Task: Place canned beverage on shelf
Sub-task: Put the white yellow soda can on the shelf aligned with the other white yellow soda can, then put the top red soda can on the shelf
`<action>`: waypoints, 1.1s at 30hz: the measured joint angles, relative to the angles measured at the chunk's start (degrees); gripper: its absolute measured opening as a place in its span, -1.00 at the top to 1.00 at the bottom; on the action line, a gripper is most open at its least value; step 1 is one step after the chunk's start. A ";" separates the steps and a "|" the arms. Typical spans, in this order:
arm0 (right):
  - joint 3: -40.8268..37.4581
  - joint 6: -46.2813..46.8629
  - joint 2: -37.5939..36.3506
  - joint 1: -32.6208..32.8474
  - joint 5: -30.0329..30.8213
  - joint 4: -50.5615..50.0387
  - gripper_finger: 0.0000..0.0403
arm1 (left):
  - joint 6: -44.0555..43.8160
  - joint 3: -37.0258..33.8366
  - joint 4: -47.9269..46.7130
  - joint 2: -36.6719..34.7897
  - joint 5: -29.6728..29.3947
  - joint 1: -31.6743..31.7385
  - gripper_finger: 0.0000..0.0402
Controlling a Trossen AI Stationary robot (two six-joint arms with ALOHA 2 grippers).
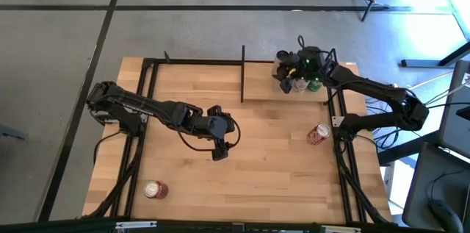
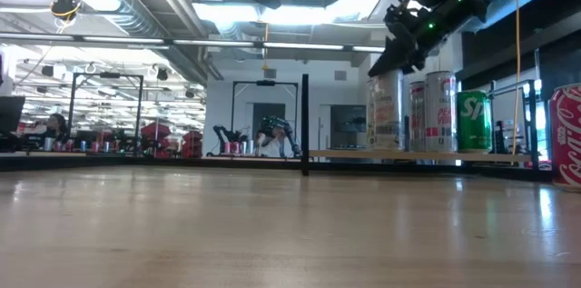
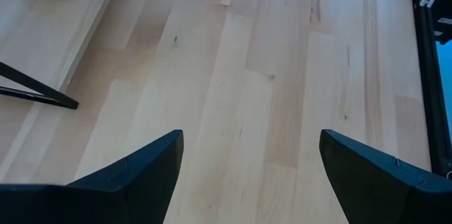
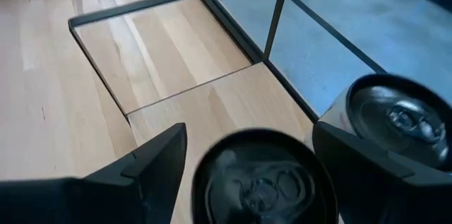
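The shelf [image 1: 264,87] is a small light-wood board with black rails at the table's far right. Several cans [image 2: 440,111] stand upright on it, among them a green one [image 2: 473,120]. My right gripper [image 4: 248,131] hovers open just above the cluster, slanting down. Its fingers stand on either side of one can's top [image 4: 265,181], with a gap on each side. A second can top [image 4: 399,118] lies beyond one finger. My left gripper [image 3: 251,160] hangs open over bare tabletop mid-table [image 1: 220,148].
A red cola can [image 1: 318,134] stands upright on the table near the right edge, in front of the shelf [image 2: 418,153]. Another red can [image 1: 155,190] sits near the front left. A black post [image 2: 305,124] rises at the shelf's left end. Bare tabletop lies between the arms.
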 joint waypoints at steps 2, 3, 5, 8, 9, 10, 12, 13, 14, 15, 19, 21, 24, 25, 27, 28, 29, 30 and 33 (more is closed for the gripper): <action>0.97 0.00 0.00 0.00 0.02 -1.05 -0.45 | 0.01 0.01 0.00 0.00 0.00 0.00 -0.59; 1.58 0.00 0.00 0.00 0.02 -1.91 -0.45 | 0.01 -0.01 0.00 0.00 0.00 0.00 -0.59; 3.26 0.00 0.00 0.00 0.00 -3.98 -0.45 | 0.03 0.01 0.00 0.00 0.00 0.00 -0.59; 7.06 0.11 -0.02 0.00 0.33 -9.44 -0.45 | 0.01 0.01 -0.01 0.00 0.00 0.00 -0.59; 8.46 0.12 -0.02 0.00 0.39 -11.55 -0.45 | 0.01 0.01 -0.02 0.00 0.00 0.00 -0.59; 9.91 0.13 -0.02 0.16 0.39 -13.96 -0.45 | 0.01 0.01 -0.04 0.00 0.00 0.00 -0.59; 13.04 0.19 -0.05 1.43 1.05 -18.89 -0.45 | 0.03 0.01 -0.04 0.00 0.00 0.00 -0.59; 14.56 0.41 -0.11 2.28 1.69 -21.34 -0.45 | 0.02 0.01 -0.04 0.00 0.00 0.00 -0.59; 16.03 0.92 -0.42 3.33 2.45 -23.96 -0.45 | 0.01 0.01 -0.04 0.00 0.00 0.00 -0.59; 17.29 1.56 -0.83 4.46 2.94 -26.54 -0.45 | 0.00 0.01 -0.06 0.00 0.00 0.00 -0.59; 20.31 5.84 -3.95 10.78 3.34 -34.11 -0.45 | -0.55 0.01 -0.07 0.00 -0.12 -0.20 -0.59; 20.34 9.68 -6.47 14.25 3.39 -38.07 -0.45 | -1.85 0.01 -0.07 0.00 -0.20 -0.22 -0.59; 20.34 17.32 -10.38 19.83 3.69 -44.66 -0.45 | -4.62 0.01 -0.03 0.00 -0.20 -0.33 -0.59; 20.34 20.03 -11.51 21.80 3.63 -47.22 -0.45 | -5.10 0.01 -0.02 0.00 -0.16 -0.33 -0.59; 20.34 25.54 -13.39 25.57 3.30 -52.26 -0.45 | -5.86 0.01 0.02 0.00 -0.21 -0.67 -0.59; 20.34 29.07 -14.13 27.44 2.54 -55.06 -0.45 | -6.00 0.01 0.07 0.02 -0.21 -0.85 -0.59; 20.34 33.10 -14.69 28.95 1.11 -58.29 -0.45 | -6.05 0.01 0.27 0.00 -0.13 -1.03 -0.59; 20.34 37.03 -14.99 30.14 -0.62 -61.70 -0.45 | -6.07 0.01 0.67 0.00 0.07 -1.23 -0.59; 20.24 43.58 -15.47 32.73 0.30 -69.95 -0.45 | -6.22 0.01 2.48 0.00 0.03 -1.79 -0.59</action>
